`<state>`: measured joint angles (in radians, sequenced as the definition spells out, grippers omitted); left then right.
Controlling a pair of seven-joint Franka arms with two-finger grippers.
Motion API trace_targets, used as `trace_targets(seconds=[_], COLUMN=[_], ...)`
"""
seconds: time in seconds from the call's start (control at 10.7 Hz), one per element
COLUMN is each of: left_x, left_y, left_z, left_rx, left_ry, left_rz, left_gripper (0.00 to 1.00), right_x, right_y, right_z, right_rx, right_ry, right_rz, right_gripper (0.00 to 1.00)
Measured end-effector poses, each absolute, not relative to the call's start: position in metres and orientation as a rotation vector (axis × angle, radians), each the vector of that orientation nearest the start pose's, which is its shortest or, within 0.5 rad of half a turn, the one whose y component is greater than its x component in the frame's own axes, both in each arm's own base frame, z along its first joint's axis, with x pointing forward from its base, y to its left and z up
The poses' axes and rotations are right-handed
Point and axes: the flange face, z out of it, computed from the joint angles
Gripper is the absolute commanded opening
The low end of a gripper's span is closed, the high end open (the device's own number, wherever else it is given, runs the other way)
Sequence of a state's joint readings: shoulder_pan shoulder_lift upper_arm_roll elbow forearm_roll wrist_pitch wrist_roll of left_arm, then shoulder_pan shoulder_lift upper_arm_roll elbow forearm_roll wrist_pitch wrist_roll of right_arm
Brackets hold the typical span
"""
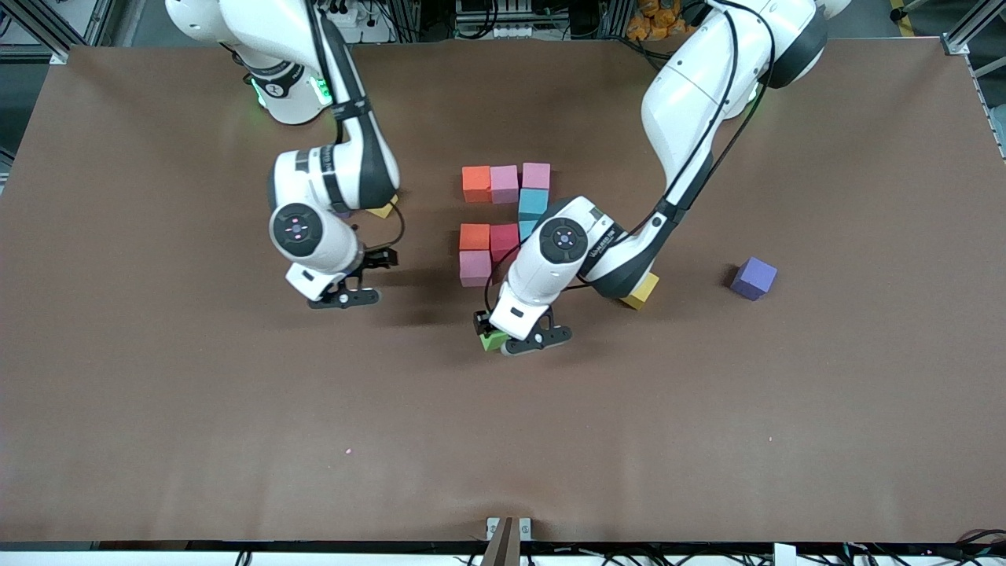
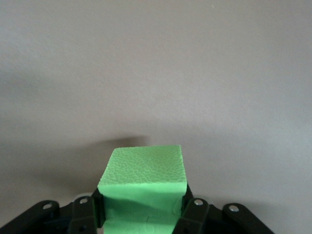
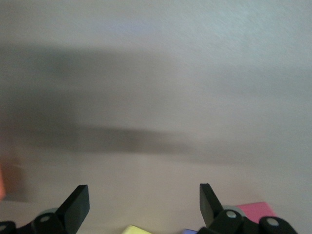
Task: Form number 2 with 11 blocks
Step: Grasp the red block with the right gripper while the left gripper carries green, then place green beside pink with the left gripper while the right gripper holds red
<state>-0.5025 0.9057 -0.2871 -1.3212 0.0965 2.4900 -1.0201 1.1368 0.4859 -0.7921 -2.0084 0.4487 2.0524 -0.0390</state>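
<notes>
My left gripper [image 1: 498, 336] is shut on a green block [image 1: 493, 340], low over the table just in front of the block cluster. In the left wrist view the green block [image 2: 144, 178] sits squeezed between the two fingers [image 2: 189, 210] of the left gripper [image 2: 144, 212]. The cluster holds an orange block [image 1: 475, 183], two pink blocks [image 1: 504, 183] [image 1: 536, 175], two light blue blocks [image 1: 532, 203], an orange-red block [image 1: 474, 236], a red block [image 1: 504, 238] and a pink block [image 1: 474, 268]. My right gripper [image 1: 366, 277] hangs open and empty beside the cluster, toward the right arm's end.
A yellow block [image 1: 641, 291] lies partly under the left arm. Another yellow block [image 1: 383, 210] peeks out under the right arm. A purple cube [image 1: 753, 278] stands alone toward the left arm's end. The right wrist view shows its open gripper [image 3: 144, 202], a yellow block's edge [image 3: 136, 229] and a pink corner [image 3: 254, 210].
</notes>
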Motion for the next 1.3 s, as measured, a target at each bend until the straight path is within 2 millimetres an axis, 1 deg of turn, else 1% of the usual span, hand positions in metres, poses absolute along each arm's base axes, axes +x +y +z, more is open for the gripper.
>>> trace_targets(seconds=[0.09, 0.19, 0.28, 0.37, 0.56, 0.65, 0.75, 0.93, 1.03, 1.3], left_x=[0.576, 0.572, 0.568, 0.566, 0.564, 0.563, 0.562, 0.561, 0.561, 0.560], left_y=[-0.510, -0.514, -0.517, -0.519, -0.525, -0.528, -0.529, -0.530, -0.532, -0.539], left_z=[0.232, 0.231, 0.230, 0.231, 0.238, 0.240, 0.238, 0.230, 0.227, 0.219], left_rx=[-3.420, -3.414, -3.405, -3.392, -3.376, -3.374, -3.375, -3.373, -3.373, -3.379], left_ry=[-0.500, -0.480, -0.458, -0.432, -0.399, -0.381, -0.357, -0.335, -0.332, -0.326], left_rz=[-0.123, -0.109, -0.089, -0.067, -0.040, -0.035, -0.034, -0.024, -0.020, -0.017], left_gripper=[0.54, 0.53, 0.53, 0.53, 0.53, 0.53, 0.53, 0.53, 0.53, 0.53], right_x=[0.518, 0.513, 0.506, 0.497, 0.475, 0.468, 0.463, 0.455, 0.454, 0.456], right_y=[0.200, 0.183, 0.172, 0.167, 0.166, 0.160, 0.147, 0.122, 0.116, 0.115], right_z=[0.249, 0.245, 0.244, 0.245, 0.245, 0.243, 0.239, 0.232, 0.230, 0.232], right_rx=[-3.114, -3.110, -3.125, -3.146, -3.171, -3.168, -3.160, -3.147, -3.144, -3.144], right_ry=[-0.255, -0.297, -0.338, -0.367, -0.444, -0.486, -0.510, -0.519, -0.513, -0.516], right_rz=[0.436, 0.450, 0.446, 0.425, 0.407, 0.422, 0.446, 0.491, 0.501, 0.484], right_gripper=[1.00, 1.00, 1.00, 1.00, 1.00, 1.00, 1.00, 1.00, 1.00, 1.00])
